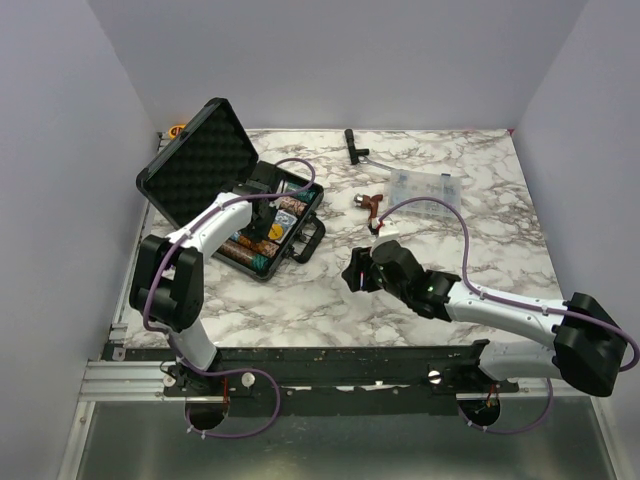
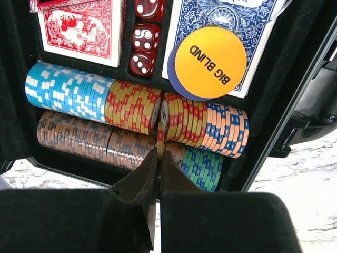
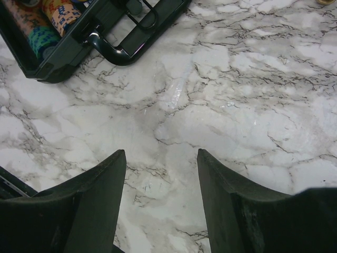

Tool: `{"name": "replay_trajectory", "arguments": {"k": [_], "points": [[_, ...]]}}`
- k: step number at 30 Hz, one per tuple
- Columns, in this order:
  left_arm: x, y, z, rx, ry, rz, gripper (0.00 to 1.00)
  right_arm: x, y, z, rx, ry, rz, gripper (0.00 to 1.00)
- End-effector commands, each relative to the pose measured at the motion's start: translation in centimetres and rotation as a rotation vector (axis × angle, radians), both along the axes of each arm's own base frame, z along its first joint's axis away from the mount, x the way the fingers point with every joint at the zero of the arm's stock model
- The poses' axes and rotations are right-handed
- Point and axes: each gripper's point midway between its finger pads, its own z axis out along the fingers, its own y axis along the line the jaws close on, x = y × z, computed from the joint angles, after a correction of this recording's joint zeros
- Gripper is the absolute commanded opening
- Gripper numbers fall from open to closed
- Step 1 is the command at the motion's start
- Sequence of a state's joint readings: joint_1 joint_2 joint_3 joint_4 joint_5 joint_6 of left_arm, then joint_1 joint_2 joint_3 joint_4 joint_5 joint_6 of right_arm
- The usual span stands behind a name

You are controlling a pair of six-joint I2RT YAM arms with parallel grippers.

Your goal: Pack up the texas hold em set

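The right jaws stand partly open over bare bench (image 3: 237, 105) and hold nothing; the briefcase (image 3: 52, 73) lies off to their far left. The left jaws are pressed shut inside the open briefcase, with their tips at an edge-on chip (image 2: 160, 138) between the chip rows (image 2: 79, 95). Beyond lie dice (image 2: 143, 38), a red deck (image 2: 79, 26), and a BIG BLIND button (image 2: 210, 63) on the blue card deck (image 2: 192, 21).

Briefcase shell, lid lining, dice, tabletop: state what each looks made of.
Briefcase shell: black hard plastic, it seems; smooth, slightly glossy moulded walls.
Lid lining: dark egg-crate foam, matt, with a dimpled pattern.
Dice: translucent red plastic, probably; light glows through, white pips.
Tabletop: marble look, white with grey veins, glossy glare; stone or printed laminate, cannot tell.
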State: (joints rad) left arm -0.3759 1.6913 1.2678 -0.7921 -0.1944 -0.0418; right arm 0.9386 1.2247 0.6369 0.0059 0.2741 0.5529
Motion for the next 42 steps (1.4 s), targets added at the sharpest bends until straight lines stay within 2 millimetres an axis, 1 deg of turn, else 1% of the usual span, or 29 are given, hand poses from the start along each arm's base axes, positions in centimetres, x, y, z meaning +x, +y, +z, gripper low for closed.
{"name": "replay_trajectory", "arguments": {"k": [1,5,6,11,13,15,18,19,21,22,25,27,29,31,32,34,38,39,40,42], "points": [[1.1,0.3,0.1,0.022,-0.021,0.007,0.00,0.2,-0.3,0.0,0.010,-0.003,-0.027,0.59],[1.3,0.2,-0.2,0.017,-0.018,0.010,0.00,0.2,-0.1,-0.1,0.013,0.004,-0.024,0.59],[1.4,0.3,-0.3,0.017,-0.020,0.015,0.02,0.2,0.0,-0.1,0.015,0.006,-0.023,0.59],[1.7,0.7,0.1,0.022,-0.038,0.054,0.26,0.1,0.2,-0.6,0.020,0.022,-0.018,0.59],[1.7,0.9,0.2,0.019,-0.043,0.067,0.33,0.0,0.3,-0.7,0.022,0.026,-0.014,0.59],[1.6,1.0,0.4,0.019,-0.052,0.076,0.36,-0.1,0.3,-0.8,0.023,0.029,-0.012,0.59],[1.6,1.1,1.1,0.010,-0.069,0.098,0.40,-0.2,0.3,-0.8,0.026,0.033,-0.011,0.59],[1.6,1.2,1.6,0.002,-0.077,0.113,0.40,-0.2,0.3,-0.9,0.027,0.034,-0.011,0.59],[1.7,1.7,3.3,-0.026,-0.118,0.161,0.42,-0.3,0.3,-0.9,0.033,0.039,-0.012,0.59],[1.8,2.0,4.3,-0.049,-0.145,0.194,0.47,-0.4,0.3,-0.9,0.036,0.043,-0.013,0.59],[2.2,2.9,8.1,-0.142,-0.261,0.268,0.60,-0.7,0.1,-1.4,0.039,0.058,-0.014,0.59],[2.4,2.9,10.2,-0.224,-0.313,0.279,0.64,-0.9,0.1,-1.7,0.040,0.069,-0.012,0.59],[2.5,2.7,11.5,-0.292,-0.341,0.276,0.64,-1.1,0.0,-2.1,0.039,0.081,-0.014,0.59],[2.7,1.9,11.8,-0.365,-0.327,0.255,0.63,-1.4,0.0,-2.4,0.047,0.091,-0.009,0.59],[2.6,1.2,11.5,-0.410,-0.301,0.241,0.61,-1.6,0.1,-2.4,0.053,0.096,-0.002,0.59],[2.8,0.4,10.4,-0.465,-0.239,0.244,0.56,-1.8,0.1,-2.5,0.061,0.102,0.003,0.59],[3.0,-0.9,7.5,-0.575,-0.153,0.262,0.45,-2.0,0.0,-2.4,0.074,0.104,0.007,0.59],[2.8,-1.1,6.6,-0.603,-0.127,0.270,0.41,-2.1,-0.1,-2.3,0.076,0.102,0.007,0.59],[2.8,-1.4,5.9,-0.628,-0.108,0.275,0.34,-2.1,-0.1,-2.3,0.077,0.100,0.007,0.59],[2.8,-1.9,5.0,-0.688,-0.073,0.280,0.24,-2.2,-0.2,-2.3,0.080,0.100,0.010,0.59]]}}
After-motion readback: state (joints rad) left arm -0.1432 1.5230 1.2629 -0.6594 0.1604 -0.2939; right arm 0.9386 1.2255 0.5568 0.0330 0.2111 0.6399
